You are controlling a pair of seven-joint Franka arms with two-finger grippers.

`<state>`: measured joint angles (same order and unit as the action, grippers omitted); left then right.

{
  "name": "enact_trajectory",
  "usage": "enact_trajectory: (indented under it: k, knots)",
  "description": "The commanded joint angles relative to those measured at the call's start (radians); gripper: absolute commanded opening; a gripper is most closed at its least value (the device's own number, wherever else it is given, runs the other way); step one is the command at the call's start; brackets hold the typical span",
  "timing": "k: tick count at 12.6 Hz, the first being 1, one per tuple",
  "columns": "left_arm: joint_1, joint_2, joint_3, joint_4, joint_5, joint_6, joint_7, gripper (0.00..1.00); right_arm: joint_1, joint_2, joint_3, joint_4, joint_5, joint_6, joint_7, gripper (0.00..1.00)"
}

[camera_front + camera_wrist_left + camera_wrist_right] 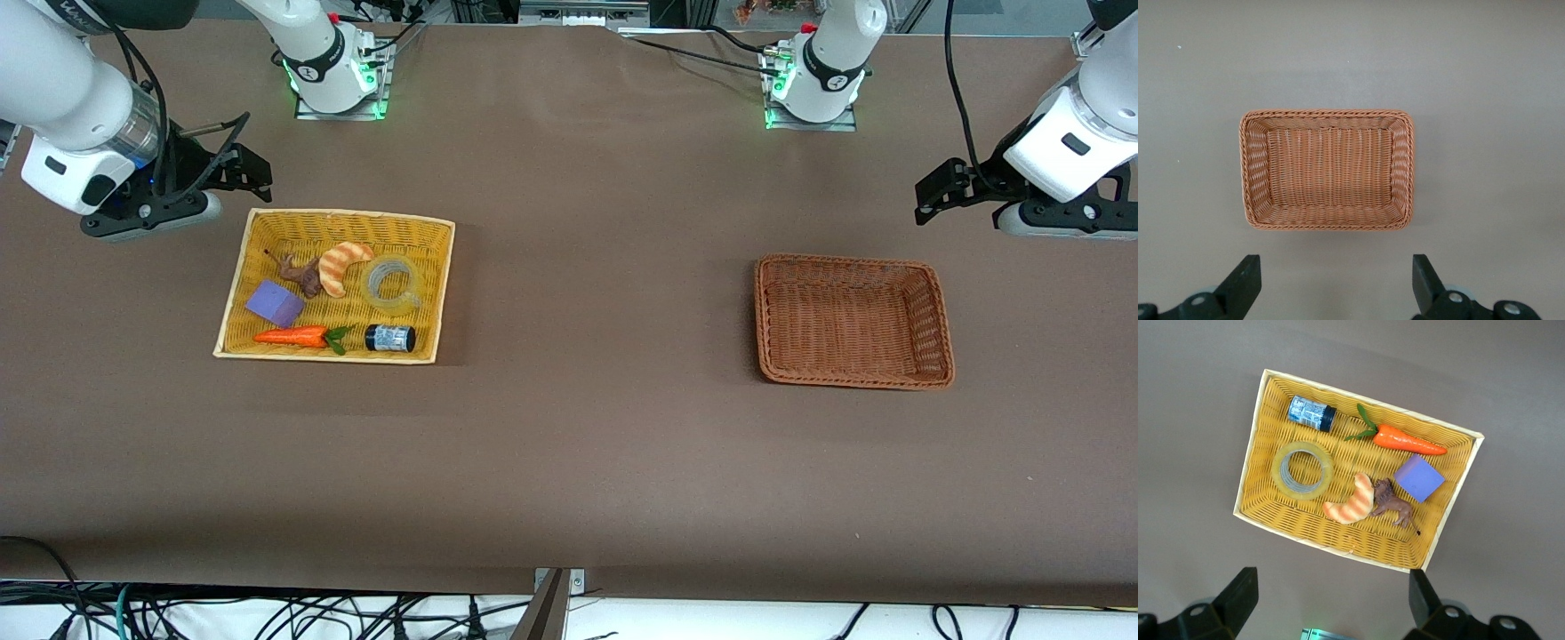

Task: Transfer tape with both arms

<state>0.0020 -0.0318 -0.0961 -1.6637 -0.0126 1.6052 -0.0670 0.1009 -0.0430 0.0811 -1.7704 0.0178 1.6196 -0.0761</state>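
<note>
The tape (392, 283), a translucent yellowish ring, lies flat in the yellow basket (347, 222) at the right arm's end of the table. It also shows in the right wrist view (1303, 470), inside the yellow basket (1391, 550). My right gripper (233, 167) is open and empty. It hangs over bare table beside that basket, toward the robot bases, and shows in its wrist view (1331, 600). My left gripper (947, 191) is open and empty over bare table beside the empty brown basket (929, 311), with that basket (1255, 167) ahead of it (1337, 283).
The yellow basket also holds a dark jar with a blue-white label (389, 338), a toy carrot (293, 336), a purple block (275, 303), a croissant (342, 265) and a brown toy animal (302, 274). The croissant lies close beside the tape.
</note>
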Motion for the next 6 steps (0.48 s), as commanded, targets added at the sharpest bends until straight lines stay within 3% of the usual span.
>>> enact_trajectory:
  k: [1,6]
  knots:
    - [0.007,0.012,-0.008,0.033,0.013,-0.025,0.004,1.0,0.003,-0.017,0.0,-0.008,0.004,-0.014,-0.007,1.0]
    - [0.007,0.012,-0.008,0.033,0.011,-0.025,0.003,1.0,0.02,-0.017,-0.014,-0.006,0.002,-0.021,-0.002,1.0]
